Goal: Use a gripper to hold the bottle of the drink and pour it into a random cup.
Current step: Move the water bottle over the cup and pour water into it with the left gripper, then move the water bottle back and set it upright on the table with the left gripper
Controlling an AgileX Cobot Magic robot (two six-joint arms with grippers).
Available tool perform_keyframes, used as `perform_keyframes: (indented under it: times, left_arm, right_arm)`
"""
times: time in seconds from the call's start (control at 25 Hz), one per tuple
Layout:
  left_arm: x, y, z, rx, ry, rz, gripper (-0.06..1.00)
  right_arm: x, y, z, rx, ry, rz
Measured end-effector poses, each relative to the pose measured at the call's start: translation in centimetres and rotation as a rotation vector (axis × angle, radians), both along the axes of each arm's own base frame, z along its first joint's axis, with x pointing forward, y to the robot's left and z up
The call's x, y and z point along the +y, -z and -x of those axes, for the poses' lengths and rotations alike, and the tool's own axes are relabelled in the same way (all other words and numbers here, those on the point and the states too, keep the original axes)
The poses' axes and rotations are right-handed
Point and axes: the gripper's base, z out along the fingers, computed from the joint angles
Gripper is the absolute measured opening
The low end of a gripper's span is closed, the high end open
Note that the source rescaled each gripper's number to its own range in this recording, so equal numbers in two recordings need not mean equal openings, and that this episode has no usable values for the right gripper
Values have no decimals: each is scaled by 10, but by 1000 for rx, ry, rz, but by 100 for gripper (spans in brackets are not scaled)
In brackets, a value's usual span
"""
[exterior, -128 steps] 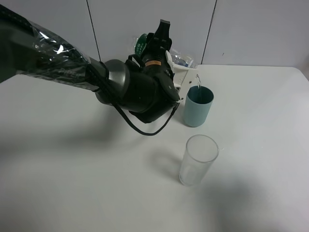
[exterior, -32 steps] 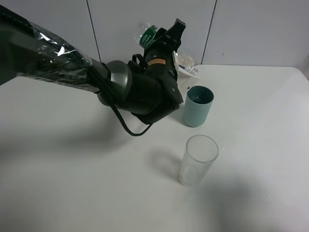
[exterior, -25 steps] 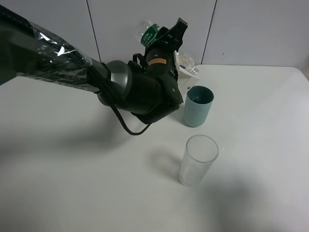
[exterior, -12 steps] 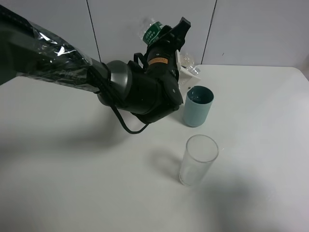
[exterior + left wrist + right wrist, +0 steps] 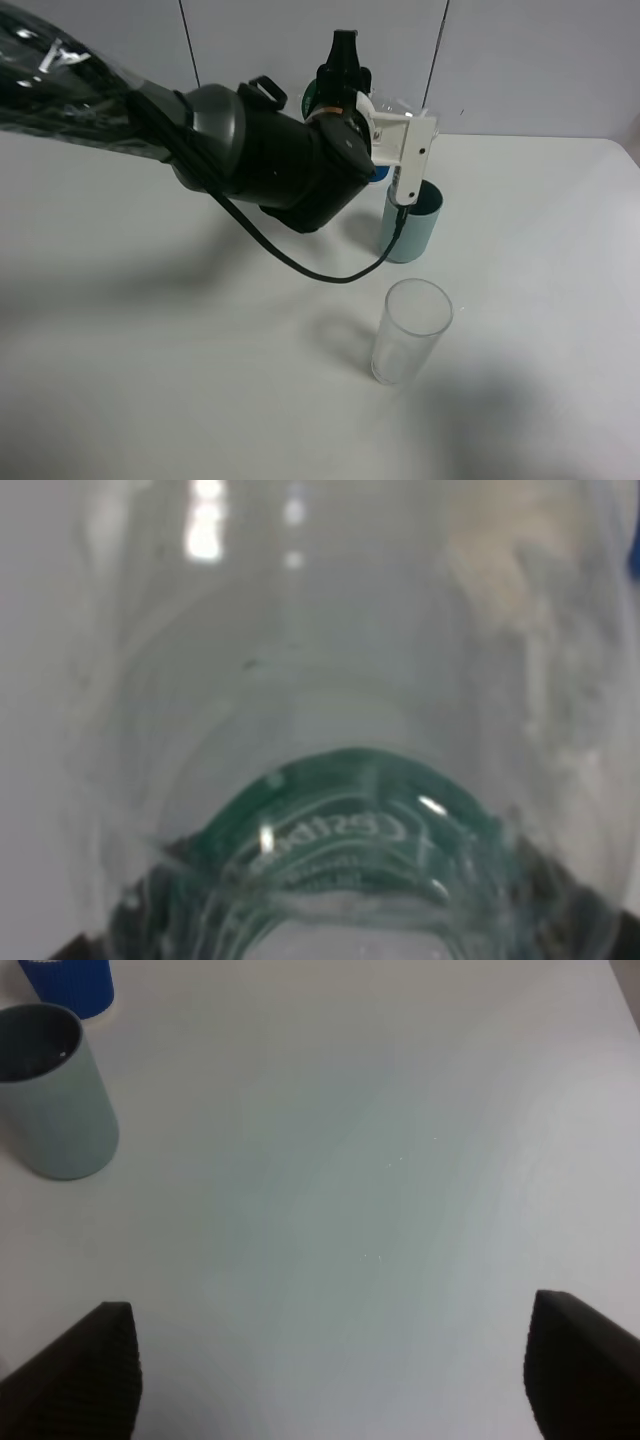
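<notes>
My left gripper [image 5: 342,98] is shut on the bottle of the drink, just behind and above the grey-teal cup [image 5: 411,228]. In the high view the hand hides the bottle except for a sliver of green label [image 5: 311,99] and some clear plastic. In the left wrist view the clear bottle [image 5: 330,680] fills the frame, with its green label [image 5: 340,845] near the gripper. A white part of the hand [image 5: 403,150] hangs over the cup's rim. My right gripper [image 5: 335,1380] is open and empty over bare table. The cup [image 5: 55,1095] stands away from it.
A clear glass [image 5: 410,330] stands in front of the grey-teal cup. A cup with a blue band [image 5: 379,172] is mostly hidden behind the hand, and also shows in the right wrist view [image 5: 68,984]. The white table [image 5: 540,250] ends at a grey wall.
The stream of drink seen five seconds ago has stopped. In the last second the left hand has rolled, so the bottle's green label is now mostly hidden and the white part hangs over the cup.
</notes>
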Motion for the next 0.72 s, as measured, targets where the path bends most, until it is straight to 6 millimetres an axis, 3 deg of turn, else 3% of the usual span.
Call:
perform_keyframes:
  times: [0.2, 0.44, 0.6, 0.72]
  left_arm:
    - [14, -28, -10, 89, -3, 311, 1]
    - [58, -66, -30, 125, -163, 698, 1]
    - [78, -78, -37, 245, -190, 899, 1]
    - [80, -81, -40, 345, -131, 1006, 1]
  right_arm:
    - [0, 0, 0, 0, 0, 0]
    - [0, 0, 0, 0, 0, 0]
    - [0, 0, 0, 0, 0, 0]
    - [0, 0, 0, 0, 0, 0]
